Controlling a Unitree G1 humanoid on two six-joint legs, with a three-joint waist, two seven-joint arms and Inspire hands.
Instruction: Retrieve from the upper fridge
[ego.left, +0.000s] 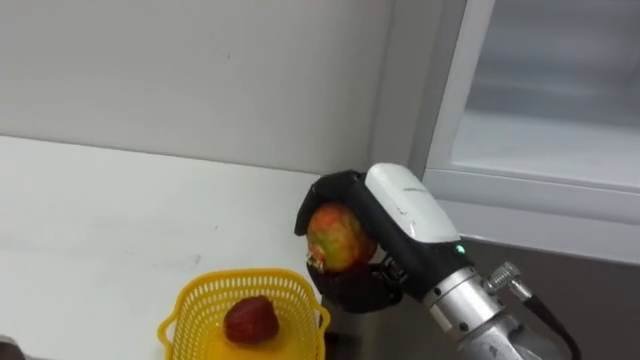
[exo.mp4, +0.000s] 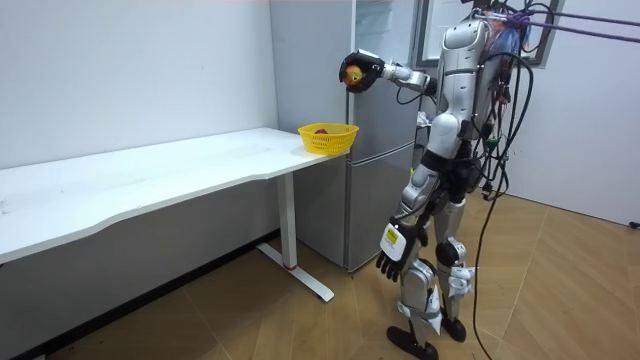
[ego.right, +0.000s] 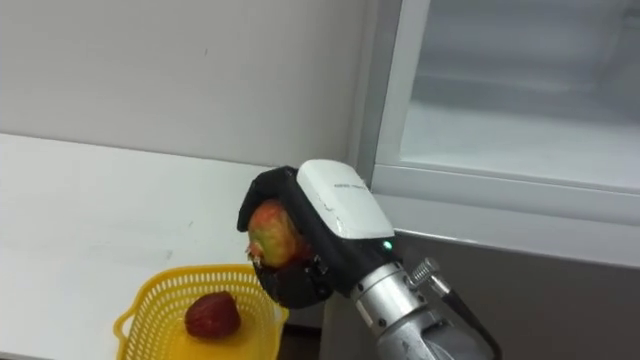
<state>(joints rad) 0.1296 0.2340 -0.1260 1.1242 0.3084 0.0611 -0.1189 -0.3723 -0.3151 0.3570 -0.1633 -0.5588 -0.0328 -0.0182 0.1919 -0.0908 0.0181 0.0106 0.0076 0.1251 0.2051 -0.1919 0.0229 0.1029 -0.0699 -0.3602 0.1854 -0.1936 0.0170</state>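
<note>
My fingers (ego.left: 335, 185) are curled tight round a pomegranate (ego.left: 340, 238), yellow flushed with red. They wrap it from 12 o'clock and from 6 o'clock, so only its left cheek shows past them. That is my right hand (ego.left: 405, 210), with the arm reaching in from 5 o'clock.

The pomegranate hangs in the air, touching nothing but the hand. At its 7 o'clock, lower down, is a yellow basket (ego.left: 190, 300) with a red fruit (ego.left: 250, 320) lying in it. The basket stands at the end of the white table (ego.left: 100, 220) nearest the fridge. The open upper fridge compartment (ego.left: 560, 140) lies at 2 o'clock from the hand, well apart from it.

My left hand (exo.mp4: 395, 250) hangs by the thigh in the room view, fingers loose and holding nothing.

I judge the pick from the fridge done, with the fruit out and secure. What remains is lowering it over the basket and letting go. I can't see the fridge door from here.
</note>
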